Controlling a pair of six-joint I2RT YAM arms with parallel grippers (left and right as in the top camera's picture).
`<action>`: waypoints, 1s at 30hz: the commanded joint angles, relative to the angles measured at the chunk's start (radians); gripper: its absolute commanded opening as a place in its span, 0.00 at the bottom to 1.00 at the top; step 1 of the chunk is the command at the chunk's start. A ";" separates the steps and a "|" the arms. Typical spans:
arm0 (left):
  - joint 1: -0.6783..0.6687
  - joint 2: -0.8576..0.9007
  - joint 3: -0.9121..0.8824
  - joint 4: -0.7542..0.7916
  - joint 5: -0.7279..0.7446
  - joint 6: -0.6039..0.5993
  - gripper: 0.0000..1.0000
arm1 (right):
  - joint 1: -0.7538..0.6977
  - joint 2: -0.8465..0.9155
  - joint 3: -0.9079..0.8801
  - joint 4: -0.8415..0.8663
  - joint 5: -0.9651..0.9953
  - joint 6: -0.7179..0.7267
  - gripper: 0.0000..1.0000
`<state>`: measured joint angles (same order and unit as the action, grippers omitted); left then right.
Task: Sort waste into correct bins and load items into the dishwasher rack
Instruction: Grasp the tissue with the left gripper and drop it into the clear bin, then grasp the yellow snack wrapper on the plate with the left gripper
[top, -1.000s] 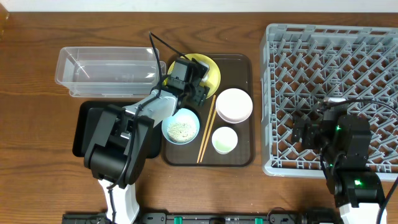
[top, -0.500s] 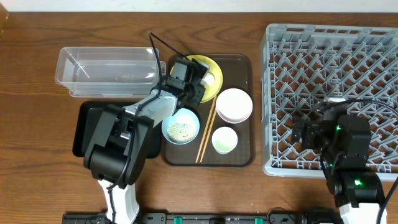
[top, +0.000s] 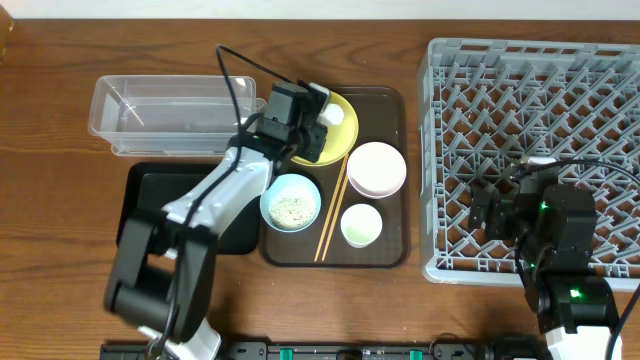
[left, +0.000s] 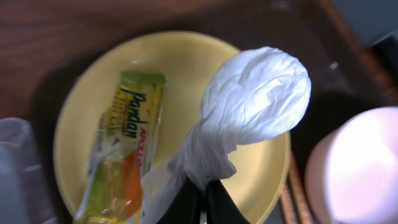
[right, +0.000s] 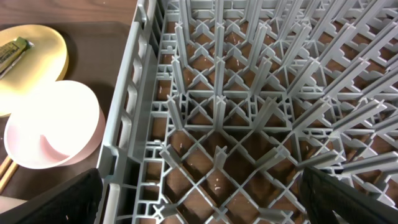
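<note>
The left jaws are clenched on the twisted tail of a white tissue (left: 258, 93), at the bottom centre of the left wrist view; its puffed head bulges away from them toward the upper right of that frame, over the yellow plate (left: 186, 56); whether it has cleared the plate I cannot tell.

The green-and-yellow wrapper (left: 127, 143) lies flat on the plate just left of the jaws; its long axis runs from upper centre down to lower left, roughly alongside the tissue's tail, and it looks apart from the grip.

The move ahead, as I judge it, is a carry to a bin, and it turns on direction; in the overhead view the clear tub (top: 170, 115) sits just left of the plate at upper left, and the black tray (top: 145, 200) lies below it at lower left; both are leftward of the jaws across a short stretch of worktop (top: 60, 200), the tub the nearer. Which bin suits tissue I cannot say.

The right jaws hang released and empty over the lower left part of the grey rack (top: 540, 90), well apart from the plate; the left arm is plainly the nearer one.
</note>
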<state>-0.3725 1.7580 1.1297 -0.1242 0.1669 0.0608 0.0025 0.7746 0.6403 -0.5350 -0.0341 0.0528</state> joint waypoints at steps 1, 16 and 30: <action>0.034 -0.093 0.019 -0.018 -0.049 -0.111 0.06 | 0.018 -0.002 0.020 -0.001 -0.008 0.013 0.99; 0.361 -0.162 0.000 -0.037 -0.108 -0.752 0.23 | 0.018 -0.002 0.020 -0.001 -0.008 0.014 0.99; 0.300 -0.182 0.000 0.009 0.080 -0.287 0.54 | 0.018 -0.002 0.020 0.000 -0.008 0.014 0.99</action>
<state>-0.0254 1.5990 1.1297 -0.1059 0.1730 -0.4610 0.0025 0.7746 0.6403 -0.5350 -0.0341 0.0528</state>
